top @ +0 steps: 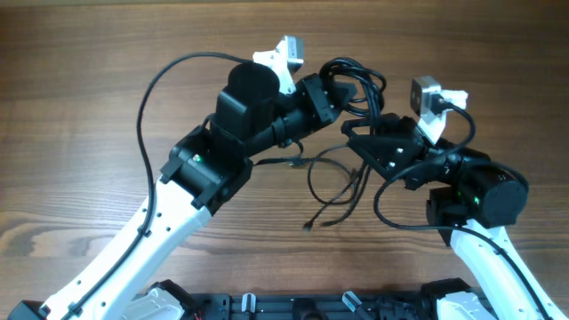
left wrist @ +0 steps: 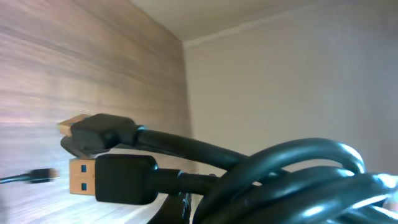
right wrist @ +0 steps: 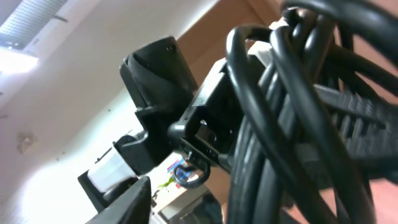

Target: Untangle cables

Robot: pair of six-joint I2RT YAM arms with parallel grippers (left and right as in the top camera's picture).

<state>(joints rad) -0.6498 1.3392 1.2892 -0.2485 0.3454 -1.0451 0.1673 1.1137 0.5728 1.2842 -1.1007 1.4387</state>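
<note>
The cables (top: 360,80) hang as a black tangle above the table's far middle, with my left gripper (top: 340,96) shut on them. In the left wrist view the bundle (left wrist: 298,174) fills the lower right, and two plugs (left wrist: 106,179) stick out to the left. My right gripper (top: 354,135) sits just below and to the right of the tangle. Its fingers (right wrist: 132,200) stand apart, and strands of the tangle (right wrist: 273,124) run loosely between them. Thin loops of cable (top: 331,182) trail down onto the wood, ending in a small plug (top: 308,227).
The wooden table (top: 89,53) stretches to the left and the far side. A thick camera cable (top: 147,116) arcs off the left arm, and another (top: 382,209) loops beside the right arm. A black base rail (top: 311,307) runs along the front edge.
</note>
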